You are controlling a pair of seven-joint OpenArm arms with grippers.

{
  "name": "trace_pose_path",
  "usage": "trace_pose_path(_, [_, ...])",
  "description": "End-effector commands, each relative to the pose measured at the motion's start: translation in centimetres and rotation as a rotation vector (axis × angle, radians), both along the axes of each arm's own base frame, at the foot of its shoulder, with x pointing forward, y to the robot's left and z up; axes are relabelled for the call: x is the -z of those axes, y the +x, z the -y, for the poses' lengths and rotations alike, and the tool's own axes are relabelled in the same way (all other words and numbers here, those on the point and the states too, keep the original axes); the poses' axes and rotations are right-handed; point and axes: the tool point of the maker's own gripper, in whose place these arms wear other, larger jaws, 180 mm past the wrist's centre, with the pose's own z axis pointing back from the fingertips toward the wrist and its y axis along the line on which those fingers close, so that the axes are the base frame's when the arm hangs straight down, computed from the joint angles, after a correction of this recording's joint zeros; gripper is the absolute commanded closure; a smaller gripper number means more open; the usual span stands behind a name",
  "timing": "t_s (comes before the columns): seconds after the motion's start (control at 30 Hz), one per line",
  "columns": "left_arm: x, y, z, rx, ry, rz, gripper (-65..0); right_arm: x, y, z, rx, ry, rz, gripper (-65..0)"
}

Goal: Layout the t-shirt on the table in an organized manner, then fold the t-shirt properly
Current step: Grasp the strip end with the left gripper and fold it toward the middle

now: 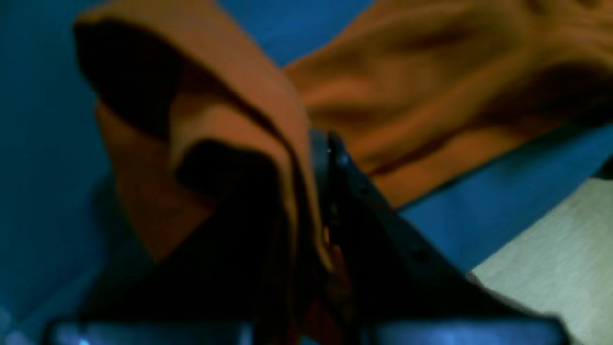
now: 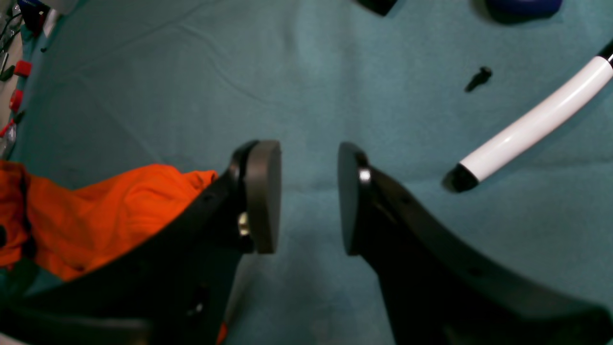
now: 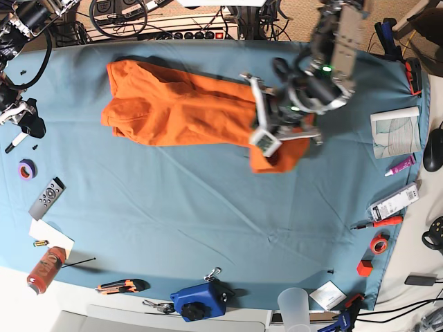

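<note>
Base view: the table (image 3: 173, 228), draped in teal-blue cloth, fills nearly the whole picture. On its upper half lies the t-shirt (image 3: 180, 107), a bright orange, rumpled mass stretched sideways from upper left toward the middle right, where 1 end is lifted off the cloth. That raised end is pinched in the left gripper (image 3: 273, 138), whose jaws are clamped tight on a fold of the orange fabric; the left wrist view shows the cloth draped over and between the dark fingers (image 1: 354, 191), the rest of the shirt trailing behind on the blue surface. The right gripper (image 2: 309, 196) hangs over bare teal cloth with its 2 pads (image 2: 263, 196) parted and nothing between them, the shirt's edge just beside it. Near it lie a white marker (image 2: 531, 127) and a small black screw (image 2: 479, 78).
</note>
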Motion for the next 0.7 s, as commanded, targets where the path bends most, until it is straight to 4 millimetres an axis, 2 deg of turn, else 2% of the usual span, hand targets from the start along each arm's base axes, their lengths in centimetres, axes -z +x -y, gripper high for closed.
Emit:
trace_pose_path(0.0, [-1.1, 0.2, 1.2, 0.017, -0.025, 0.04, 0.0, -2.0, 0.7, 0.7, 0.001, -0.028, 0.061, -20.4])
trace_pose_path(0.1, [-1.1, -0.3, 3.1, 0.038, -0.013, 0.049, 0.0, -2.0, 0.7, 0.7, 0.001, -0.028, 0.061, -20.4])
trace_pose_path(0.23, [-0.2, -0.8, 4.1, 0.053, 0.039, 0.047, 0.0, -2.1, 0.7, 0.7, 0.001, -0.028, 0.061, -20.4])
trace_pose_path(0.37, [-0.9, -1.1, 5.4, 0.087, 0.009, 0.084, 0.0, -2.1, 0.7, 0.7, 0.001, -0.028, 0.061, -20.4])
trace_pose_path(0.4, [-1.2, -0.9, 5.7, 0.09, -0.008, 0.101, -2.8, -2.1, 0.7, 0.7, 0.001, -0.028, 0.061, -20.4])
trace_pose_path(0.47, [-1.8, -0.6, 6.0, 0.09, -0.038, 0.133, -17.4, -2.0, 0.7, 0.7, 0.001, -0.028, 0.061, -20.4])
trace_pose_path(0.53, [-2.2, -0.4, 6.3, 0.091, -0.058, 0.153, -28.2, -2.0, 0.7, 0.7, 0.001, -0.028, 0.061, -20.4])
trace_pose_path(0.57, [-2.2, -0.4, 6.3, 0.091, -0.061, 0.152, -30.2, -2.0, 0.7, 0.7, 0.001, -0.028, 0.061, -20.4])
trace_pose_path(0.67, [-2.3, -0.5, 6.5, 0.089, -0.067, 0.142, -30.3, -2.1, 0.7, 0.7, 0.001, -0.028, 0.061, -20.4])
